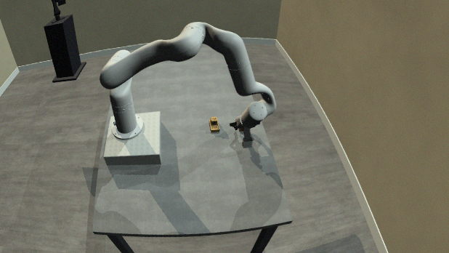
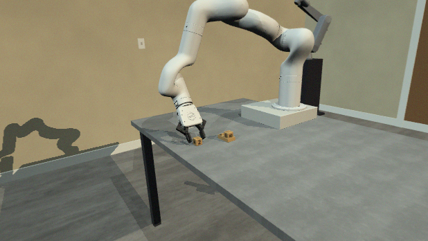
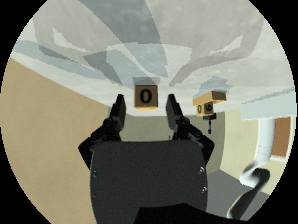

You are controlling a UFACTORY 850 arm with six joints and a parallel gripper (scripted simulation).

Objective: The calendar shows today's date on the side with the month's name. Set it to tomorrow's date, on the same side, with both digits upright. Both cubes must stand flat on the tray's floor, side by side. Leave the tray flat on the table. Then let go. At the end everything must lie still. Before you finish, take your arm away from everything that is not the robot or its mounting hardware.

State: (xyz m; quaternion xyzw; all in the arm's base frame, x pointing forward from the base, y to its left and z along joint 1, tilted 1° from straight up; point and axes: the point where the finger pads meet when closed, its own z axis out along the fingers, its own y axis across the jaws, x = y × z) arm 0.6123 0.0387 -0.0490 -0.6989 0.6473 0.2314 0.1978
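End effector (image 2: 194,136) has its fingers spread apart, gripping nothing; the loose cube (image 2: 197,140) sits on the tabletop (image 2: 311,166) between them, free of both pads as far as I can tell. It shows a 2 in the exterior view and a 0 toward the wrist camera. Tray (image 2: 224,138) is just beside it toward the arm's base, flat, with the other cube (image 2: 228,134) in it. My read: this is a regrasp to turn the cube. Lift straight off so the fingers don't nudge it, re-approach square to the faces, and grip centred before rotating. Keep clear of the tray.
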